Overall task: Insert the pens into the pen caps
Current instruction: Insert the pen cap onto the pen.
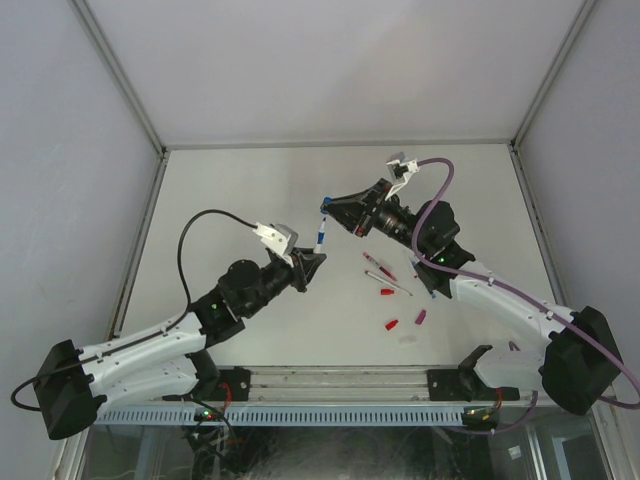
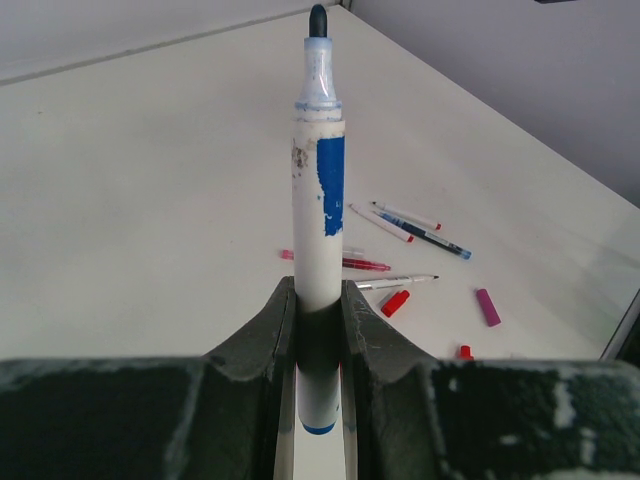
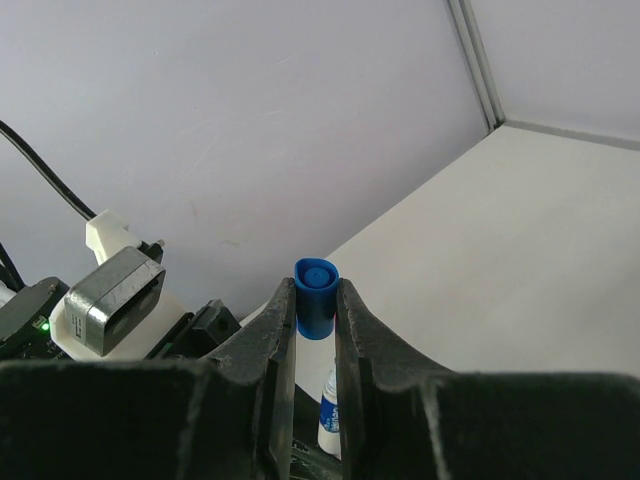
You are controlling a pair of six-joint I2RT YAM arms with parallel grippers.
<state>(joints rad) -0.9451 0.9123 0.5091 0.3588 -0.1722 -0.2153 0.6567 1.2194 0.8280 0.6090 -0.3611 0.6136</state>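
At the near edge a slotted grey rail (image 1: 300,415) runs along the bench (image 1: 240,190), a smooth, matt white sheet. Just beyond it, right of centre, lie stubby plastic caps: two red caps (image 1: 392,324) and a magenta cap (image 1: 421,317), each apart from the others. A little farther back the loose pens (image 1: 381,266) lie flat in a scattered cluster, thin pale barrels with coloured ends. Above the middle of the bench the left tool (image 1: 308,266), its dark wedge-shaped fingers scuffed pale, is clamped on the lower barrel of the blue pen (image 1: 320,234). The pen is a round whitish tube with a worn blue label and a bare dark rounded tip. The right tool (image 1: 331,208) pinches the blue cap (image 1: 325,203), a short glossy cylinder, close to that tip but not on it. Behind, the bench meets flat pale grey walls (image 1: 330,70) edged with metal strips.
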